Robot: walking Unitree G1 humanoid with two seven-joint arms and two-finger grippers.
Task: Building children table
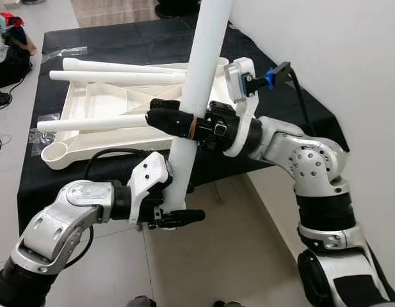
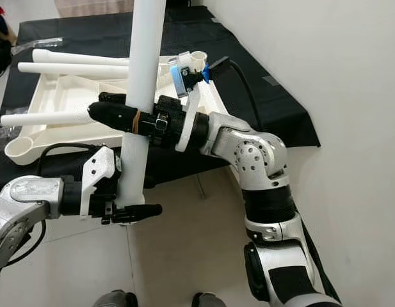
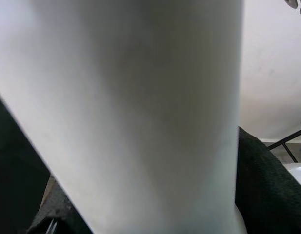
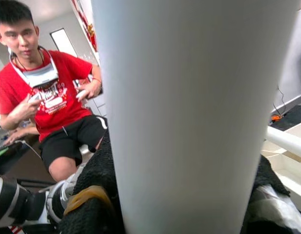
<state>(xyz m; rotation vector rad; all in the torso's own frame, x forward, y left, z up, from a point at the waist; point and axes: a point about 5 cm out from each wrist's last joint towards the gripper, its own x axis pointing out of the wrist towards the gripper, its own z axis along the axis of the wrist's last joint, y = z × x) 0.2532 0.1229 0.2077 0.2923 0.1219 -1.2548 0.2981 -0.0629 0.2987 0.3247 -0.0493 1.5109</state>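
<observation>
The upturned tabletop [image 1: 114, 121] lies on the black cloth on a table, three legs [image 1: 91, 123] pointing left. A loose leg [image 1: 197, 89] stands before the cloth's near edge (tabletop behind it), the wall [image 1: 325, 57] at right.

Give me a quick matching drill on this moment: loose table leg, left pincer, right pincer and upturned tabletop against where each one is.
Things:
1. loose table leg
2. left pincer
3. right pincer
4. upturned tabletop

Places or states:
A. lying on the black cloth with three legs lying across it
B. clamped on the leg partway up
C. held nearly upright between both arms
D. gripping the leg at its lower end

Pairs: 1-C, 2-D, 3-B, 4-A
</observation>
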